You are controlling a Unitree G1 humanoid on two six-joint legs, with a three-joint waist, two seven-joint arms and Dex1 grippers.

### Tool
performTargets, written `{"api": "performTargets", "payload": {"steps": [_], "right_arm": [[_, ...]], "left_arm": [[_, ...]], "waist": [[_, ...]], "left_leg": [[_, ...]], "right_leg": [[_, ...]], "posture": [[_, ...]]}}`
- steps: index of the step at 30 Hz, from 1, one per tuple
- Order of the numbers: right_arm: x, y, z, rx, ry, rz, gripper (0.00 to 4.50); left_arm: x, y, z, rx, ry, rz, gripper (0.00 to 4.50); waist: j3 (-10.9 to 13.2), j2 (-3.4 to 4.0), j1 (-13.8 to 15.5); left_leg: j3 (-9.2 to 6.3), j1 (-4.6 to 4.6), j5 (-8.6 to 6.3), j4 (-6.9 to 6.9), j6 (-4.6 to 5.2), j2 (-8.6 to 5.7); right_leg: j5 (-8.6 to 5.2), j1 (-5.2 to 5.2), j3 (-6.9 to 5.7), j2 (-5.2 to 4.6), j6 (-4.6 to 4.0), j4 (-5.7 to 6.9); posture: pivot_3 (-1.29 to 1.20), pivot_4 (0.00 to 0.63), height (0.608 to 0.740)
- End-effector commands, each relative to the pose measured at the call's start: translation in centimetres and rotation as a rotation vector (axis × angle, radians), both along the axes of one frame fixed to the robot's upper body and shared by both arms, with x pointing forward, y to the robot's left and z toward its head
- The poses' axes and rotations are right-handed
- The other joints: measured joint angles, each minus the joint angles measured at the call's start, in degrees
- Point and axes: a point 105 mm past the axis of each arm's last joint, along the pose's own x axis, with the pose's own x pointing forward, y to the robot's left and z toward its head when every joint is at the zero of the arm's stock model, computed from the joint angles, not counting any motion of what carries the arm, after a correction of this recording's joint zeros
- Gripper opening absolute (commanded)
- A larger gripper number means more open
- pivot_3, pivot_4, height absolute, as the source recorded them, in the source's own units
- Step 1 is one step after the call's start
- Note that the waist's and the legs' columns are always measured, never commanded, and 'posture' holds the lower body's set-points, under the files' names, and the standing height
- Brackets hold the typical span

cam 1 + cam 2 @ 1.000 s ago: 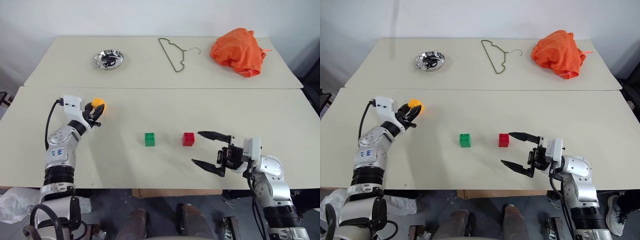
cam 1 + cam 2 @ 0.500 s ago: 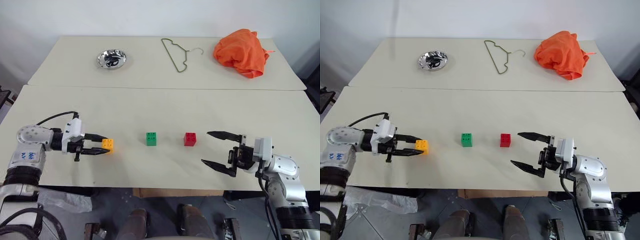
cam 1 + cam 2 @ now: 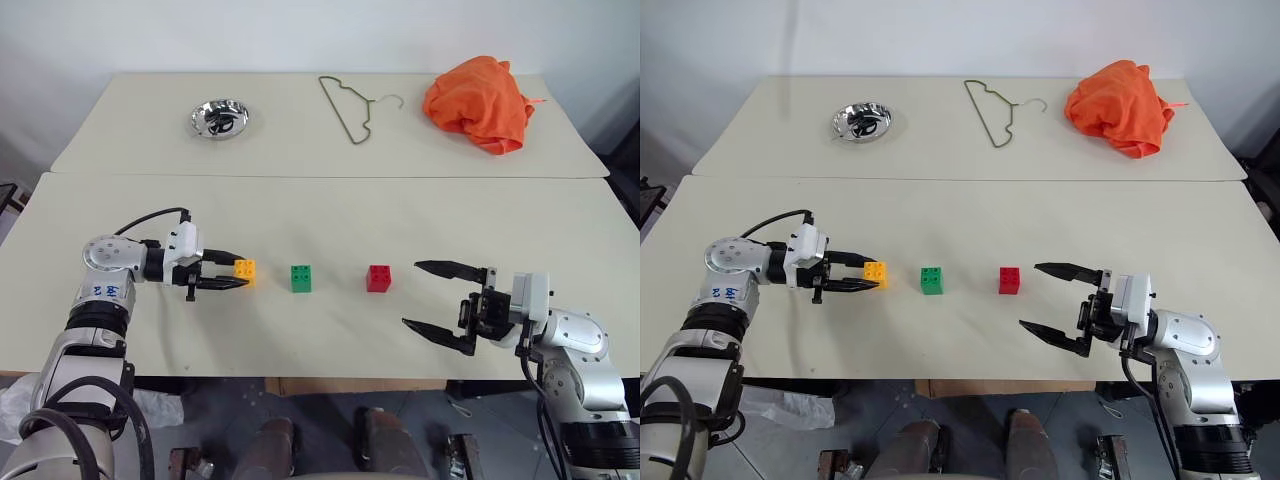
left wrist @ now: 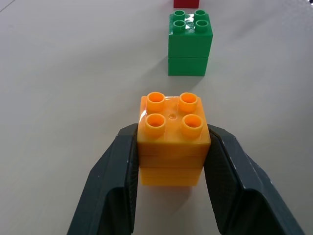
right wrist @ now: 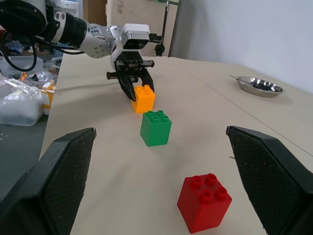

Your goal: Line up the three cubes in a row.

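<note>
The yellow-orange cube [image 3: 244, 268] sits low over the near table, studs up, with my left gripper [image 3: 238, 272] shut on its sides; in the left wrist view the cube [image 4: 173, 142] is squeezed between both black fingers [image 4: 112, 186]. To its right stand the green cube [image 3: 301, 278] and the red cube [image 3: 379, 277], roughly in one line with it. My right gripper [image 3: 432, 296] hangs open to the right of the red cube, holding nothing.
On the far table lie a steel bowl [image 3: 218, 118], a wire hanger [image 3: 348, 108] and a crumpled orange cloth [image 3: 478, 102]. A seam [image 3: 320, 177] divides the two tables. Free tabletop lies to the right of the red cube.
My left gripper has carried the yellow-orange cube rightward and down, from the table's left part to just left of the green cube. The right gripper stays open and nearly still.
</note>
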Motion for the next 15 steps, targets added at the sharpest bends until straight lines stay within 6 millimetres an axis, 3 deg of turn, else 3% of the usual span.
{"api": "performTargets", "payload": {"steps": [1,9,15], "right_arm": [[-0.3,-0.3,0.9,0.003,-0.038,0.001,4.50],[0.9,-1.0,1.2,-0.055,-0.047,0.054,4.50],[1.5,-2.6,2.0,-0.186,-0.003,0.125,4.50]], "left_arm": [[-1.5,0.9,-0.5,0.065,0.120,-0.077,1.89],[-2.0,3.4,1.7,0.032,-0.011,0.000,4.25],[-3.3,6.3,4.2,-0.043,-0.093,0.147,4.25]], "waist": [[0.00,0.00,-0.01],[0.01,-0.01,-0.24],[0.01,-0.01,-0.15]], "left_leg": [[0.00,0.00,0.00,0.00,0.00,0.00],[0.04,0.00,0.00,-0.01,-0.01,0.07],[0.06,-0.05,-0.01,-0.05,-0.03,0.14]], "right_leg": [[0.00,0.00,0.00,0.00,0.00,0.00],[0.00,-0.04,0.09,-0.01,0.00,0.00],[-0.01,-0.13,0.20,-0.12,-0.02,-0.03]], "posture": [[0.00,0.150,0.740],[0.00,0.150,0.740],[0.00,0.150,0.740]]}}
